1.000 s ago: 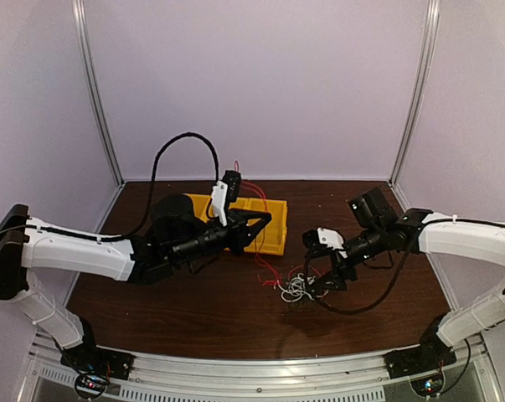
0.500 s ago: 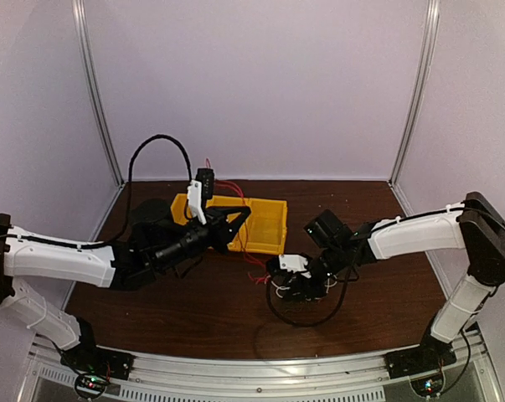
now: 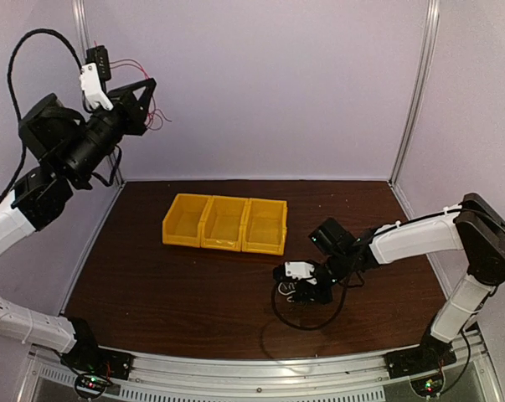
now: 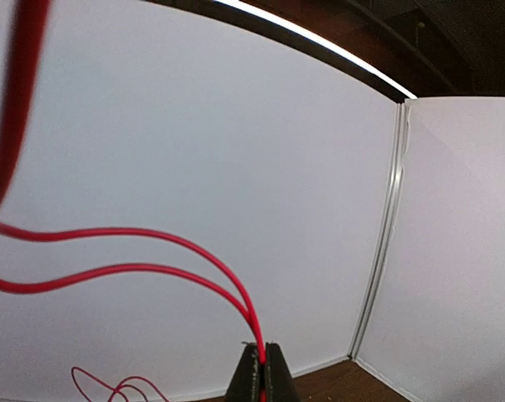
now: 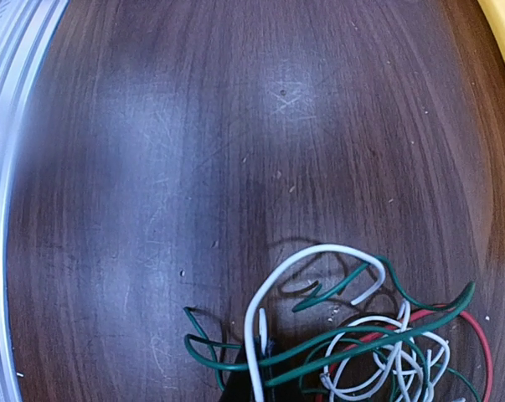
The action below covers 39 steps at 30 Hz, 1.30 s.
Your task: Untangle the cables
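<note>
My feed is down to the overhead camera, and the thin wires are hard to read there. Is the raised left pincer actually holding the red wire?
Observer: Yes. The left wrist camera shows the left pincer shut on the red wire, with two strands running out of it side by side.
Operator: What's in the pile on the table?
Observer: The right wrist camera shows a white wire and a green wire looped through each other.
Operator: Any red down there?
Observer: Yes, a red strand curves along the pile's right edge.
</note>
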Each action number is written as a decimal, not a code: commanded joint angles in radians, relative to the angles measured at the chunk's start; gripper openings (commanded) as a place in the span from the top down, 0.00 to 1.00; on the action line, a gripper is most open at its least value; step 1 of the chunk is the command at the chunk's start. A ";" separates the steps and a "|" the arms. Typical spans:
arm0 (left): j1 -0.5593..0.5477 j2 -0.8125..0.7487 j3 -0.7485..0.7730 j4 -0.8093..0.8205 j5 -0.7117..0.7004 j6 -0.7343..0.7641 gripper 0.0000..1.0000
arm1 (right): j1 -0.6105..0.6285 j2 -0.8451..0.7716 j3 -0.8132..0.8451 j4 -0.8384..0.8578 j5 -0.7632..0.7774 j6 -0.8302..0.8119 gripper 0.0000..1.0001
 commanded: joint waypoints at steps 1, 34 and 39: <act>0.052 -0.006 0.068 -0.157 -0.044 0.113 1.00 | -0.009 -0.029 0.021 -0.023 0.036 -0.002 0.97; 0.387 0.404 0.002 -0.224 0.361 -0.101 1.00 | -0.374 -0.738 -0.193 -0.062 -0.012 0.114 0.00; 0.424 0.514 0.046 -0.201 0.401 -0.123 1.00 | -0.425 -0.790 -0.244 -0.039 -0.014 0.113 0.00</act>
